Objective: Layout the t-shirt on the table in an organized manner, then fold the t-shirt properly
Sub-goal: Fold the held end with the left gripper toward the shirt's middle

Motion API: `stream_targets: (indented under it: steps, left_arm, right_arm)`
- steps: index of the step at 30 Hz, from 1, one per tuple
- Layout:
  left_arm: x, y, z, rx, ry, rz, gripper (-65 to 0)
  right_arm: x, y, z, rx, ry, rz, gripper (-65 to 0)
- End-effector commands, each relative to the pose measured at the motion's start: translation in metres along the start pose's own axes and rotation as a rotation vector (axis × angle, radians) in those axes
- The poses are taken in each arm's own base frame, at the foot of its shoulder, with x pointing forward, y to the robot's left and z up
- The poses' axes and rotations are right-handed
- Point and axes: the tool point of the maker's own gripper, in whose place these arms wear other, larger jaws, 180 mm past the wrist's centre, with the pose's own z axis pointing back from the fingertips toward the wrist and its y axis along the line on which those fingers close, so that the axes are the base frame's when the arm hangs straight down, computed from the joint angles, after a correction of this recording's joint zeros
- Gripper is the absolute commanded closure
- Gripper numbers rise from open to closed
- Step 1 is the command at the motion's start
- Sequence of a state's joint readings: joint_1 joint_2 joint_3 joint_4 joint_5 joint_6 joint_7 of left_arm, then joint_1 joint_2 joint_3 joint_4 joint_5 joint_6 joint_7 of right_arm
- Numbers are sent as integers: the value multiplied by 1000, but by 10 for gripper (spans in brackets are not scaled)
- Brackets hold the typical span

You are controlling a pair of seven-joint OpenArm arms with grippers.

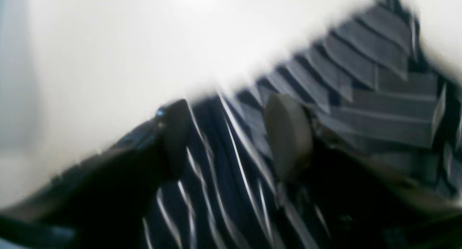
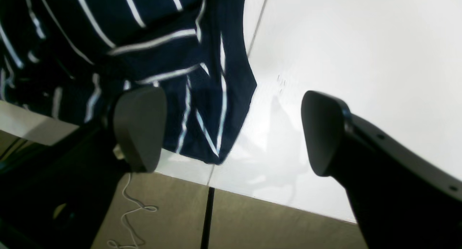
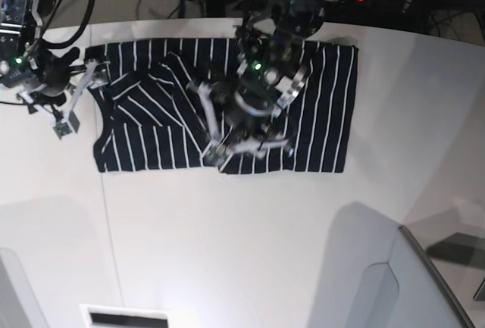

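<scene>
Base view: no readable writing or brand is seen. The t-shirt (image 3: 318, 108), soft dark navy fabric with thin white stripes, is spread on the smooth matte white table (image 3: 250, 245), partly rumpled at its middle. The left gripper (image 3: 216, 151) is held above its lower edge; fabric lies between its rounded pads (image 1: 288, 133), though a pinch cannot be told. The right gripper (image 2: 231, 130) is held spread wide beside the shirt's edge.

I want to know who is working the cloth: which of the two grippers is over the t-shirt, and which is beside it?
The left gripper is over the t-shirt, near its lower edge. The right gripper hangs open beside the shirt's end, above the table.
</scene>
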State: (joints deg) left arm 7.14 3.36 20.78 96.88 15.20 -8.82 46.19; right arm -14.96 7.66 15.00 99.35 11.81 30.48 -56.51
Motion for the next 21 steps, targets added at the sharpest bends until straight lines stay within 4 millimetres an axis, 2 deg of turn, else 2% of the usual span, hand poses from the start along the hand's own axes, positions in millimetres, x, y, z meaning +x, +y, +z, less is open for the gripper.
stream_targets:
  steps: [1, 3, 7, 11, 16, 21]
  left_arm:
    - [5, 9, 3, 33, -22, 0, -163]
    - [-20, 9, 6, 31, 27, -8, 0]
    - [-49, 26, 9, 74, 90, 51, 0]
    - [-65, 41, 11, 108, 123, 91, 0]
    - [-90, 26, 5, 70, 193, 95, 0]
    - [-94, 1, 4, 22, 207, 108, 0]
  right_arm:
    - [10, -6, 5, -15, -35, 8, -543]
    - [10, -6, 5, -15, -35, 8, -543]
    - [11, -6, 5, -15, -38, 8, -543]
    - [8, -6, 2, -9, -27, 1, -543]
    - [-4, -4, -8, 10, 13, -18, -543]
    - [-1, -5, -8, 8, 7, -18, -543]
